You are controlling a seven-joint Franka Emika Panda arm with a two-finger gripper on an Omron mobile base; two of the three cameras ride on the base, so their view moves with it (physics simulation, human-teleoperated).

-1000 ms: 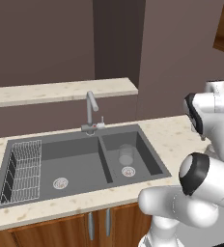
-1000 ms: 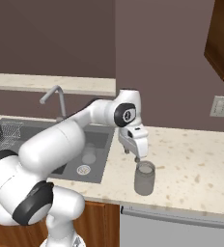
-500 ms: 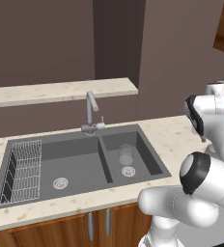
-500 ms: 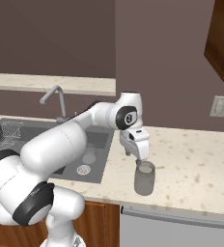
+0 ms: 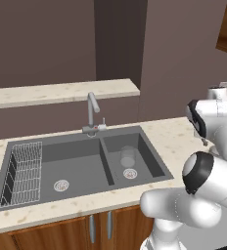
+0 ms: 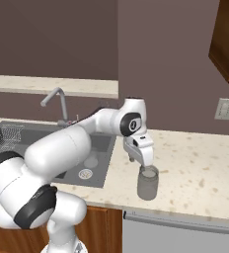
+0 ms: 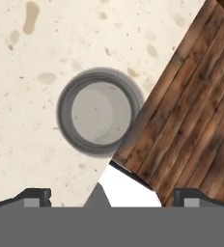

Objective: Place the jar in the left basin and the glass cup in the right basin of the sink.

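Observation:
The jar [image 6: 147, 183], a smoky grey glass cylinder with a pale top, stands upright on the speckled counter to the right of the sink [image 5: 86, 146], close to the counter's front edge. My gripper [image 6: 143, 159] hangs just above it, pointing down. In the hand view I look straight down onto the jar [image 7: 100, 112], and my gripper [image 7: 114, 197] is open, its tips wide apart with nothing between them. The clear glass cup [image 5: 127, 157] stands in the narrower right basin [image 5: 152, 163], beside its drain. In the wider left basin [image 5: 81, 163] sit a wire rack [image 5: 25, 173] and a drain.
A curved steel tap [image 5: 92, 112] rises behind the sink's divider. A raised ledge [image 5: 61, 92] runs along the back wall. A grey-white dishwasher front drops below the counter edge beside the jar. A wall outlet [image 6: 224, 108] sits at the right.
My gripper has come down and slightly right, closer to the top of the jar. The jar and the glass cup have not moved.

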